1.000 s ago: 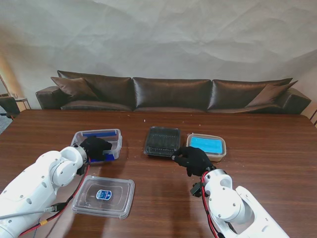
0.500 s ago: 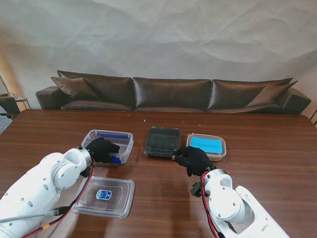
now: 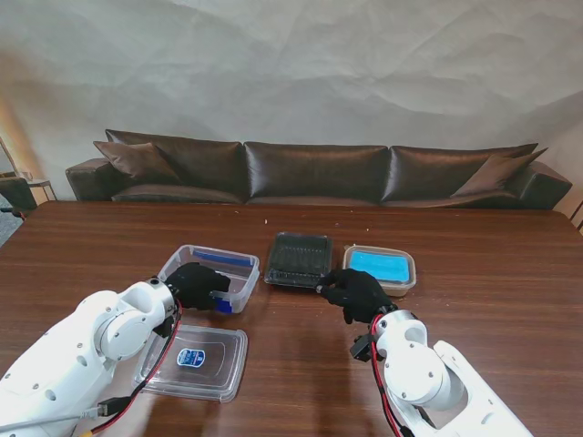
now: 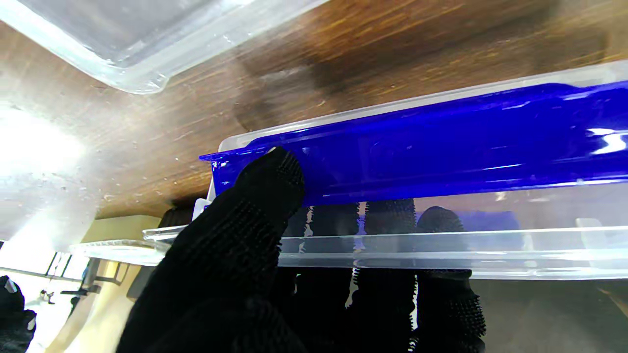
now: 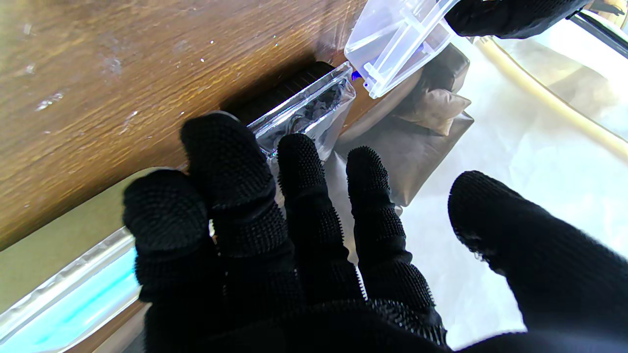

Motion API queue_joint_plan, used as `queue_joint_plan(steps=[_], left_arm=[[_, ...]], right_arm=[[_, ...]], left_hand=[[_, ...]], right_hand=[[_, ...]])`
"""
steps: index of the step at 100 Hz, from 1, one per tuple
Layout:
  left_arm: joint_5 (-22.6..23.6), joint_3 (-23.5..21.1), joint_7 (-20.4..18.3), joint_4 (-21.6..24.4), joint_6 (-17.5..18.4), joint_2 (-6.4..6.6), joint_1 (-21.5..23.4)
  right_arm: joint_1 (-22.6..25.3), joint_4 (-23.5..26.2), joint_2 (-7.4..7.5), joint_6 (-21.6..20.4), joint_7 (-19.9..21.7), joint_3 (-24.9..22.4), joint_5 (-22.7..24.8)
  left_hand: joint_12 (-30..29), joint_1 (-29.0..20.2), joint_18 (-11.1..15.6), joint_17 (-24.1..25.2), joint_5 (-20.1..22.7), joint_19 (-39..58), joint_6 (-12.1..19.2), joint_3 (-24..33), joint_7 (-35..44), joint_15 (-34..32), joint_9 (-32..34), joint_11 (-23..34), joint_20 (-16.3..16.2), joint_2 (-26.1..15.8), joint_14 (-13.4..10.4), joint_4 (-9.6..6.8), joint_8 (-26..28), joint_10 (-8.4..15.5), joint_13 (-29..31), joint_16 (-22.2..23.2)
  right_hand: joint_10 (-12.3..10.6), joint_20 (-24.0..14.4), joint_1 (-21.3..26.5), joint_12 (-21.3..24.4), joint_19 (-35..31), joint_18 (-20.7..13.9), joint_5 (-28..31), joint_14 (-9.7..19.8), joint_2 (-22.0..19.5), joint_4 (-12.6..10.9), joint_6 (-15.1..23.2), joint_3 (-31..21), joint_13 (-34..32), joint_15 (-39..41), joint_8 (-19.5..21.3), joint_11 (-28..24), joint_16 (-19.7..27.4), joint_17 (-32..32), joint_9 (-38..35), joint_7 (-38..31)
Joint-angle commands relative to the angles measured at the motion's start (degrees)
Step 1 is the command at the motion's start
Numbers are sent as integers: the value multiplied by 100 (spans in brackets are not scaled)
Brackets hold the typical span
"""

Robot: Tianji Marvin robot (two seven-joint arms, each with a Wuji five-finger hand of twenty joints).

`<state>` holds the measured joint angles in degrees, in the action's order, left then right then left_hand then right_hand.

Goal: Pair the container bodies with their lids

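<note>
The left hand is clamped on the near wall of a clear container body; in the left wrist view the thumb presses the outside of a blue clip bar along the rim, while the other fingers show through the clear plastic inside the wall; the container is tilted, its near side raised off the desk in that hand's grip; it has blue bars on the near and far edges, and sits left of centre, just left of the black tray.

Nearer to me, beside the left forearm, a clear flat lid with a small blue label lies on the desk, apart from the container body; its corner shows in the left wrist view.

The right hand rests at the near right corner of the black tray; its fingers are spread and loosely curled, closed on nothing; in the right wrist view the fingertips touch or nearly touch the tray's clear edge, and I cannot tell which; the thumb stands well apart from the rest.

Just right of the black tray, touching or nearly so, a tan container with a clear lid, something turquoise showing within its rim, sits flat on the desk, beside the right hand; a brown sofa stands beyond the desk's far edge.
</note>
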<state>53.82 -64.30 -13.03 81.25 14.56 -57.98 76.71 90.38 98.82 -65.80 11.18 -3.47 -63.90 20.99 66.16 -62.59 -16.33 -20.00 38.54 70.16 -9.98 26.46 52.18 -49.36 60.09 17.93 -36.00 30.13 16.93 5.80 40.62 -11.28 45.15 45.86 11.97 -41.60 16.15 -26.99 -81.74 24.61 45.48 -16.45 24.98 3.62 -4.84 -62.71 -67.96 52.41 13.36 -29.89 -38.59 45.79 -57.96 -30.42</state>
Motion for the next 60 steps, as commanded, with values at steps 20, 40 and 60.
queue_joint_plan(steps=[20,40,60], left_arm=[[-24,-40,-251,325,-341,-27,225],[-101,-7,-239,331,-359,-33,277],[-100,-29,-298,401,-296,-21,340]], right_arm=[[14,2,-13,4,109,15,-16],[12,-5,-15,6,104,15,-24],[12,1,-14,26,117,19,-37]], left_hand=[[78,-237,-241,-434,381,872,299,492,742,-1069,271,129,-556,28,-278,57,195,-79,684,433],[102,-243,-182,-310,379,753,305,502,733,-1004,245,135,-544,26,-242,54,199,-75,591,419],[129,-245,-51,-122,365,550,353,500,734,-818,184,131,-501,13,-200,49,197,-1,424,363]], right_hand=[[150,-112,23,-27,50,154,27,-173,-115,-70,7,118,72,17,34,77,58,-1206,-127,39],[162,-113,23,-27,51,157,30,-160,-126,-70,-5,126,66,24,34,78,57,-1209,-129,40],[158,-115,21,-26,50,156,32,-179,-127,-70,-5,130,67,25,34,78,56,-1212,-127,43]])
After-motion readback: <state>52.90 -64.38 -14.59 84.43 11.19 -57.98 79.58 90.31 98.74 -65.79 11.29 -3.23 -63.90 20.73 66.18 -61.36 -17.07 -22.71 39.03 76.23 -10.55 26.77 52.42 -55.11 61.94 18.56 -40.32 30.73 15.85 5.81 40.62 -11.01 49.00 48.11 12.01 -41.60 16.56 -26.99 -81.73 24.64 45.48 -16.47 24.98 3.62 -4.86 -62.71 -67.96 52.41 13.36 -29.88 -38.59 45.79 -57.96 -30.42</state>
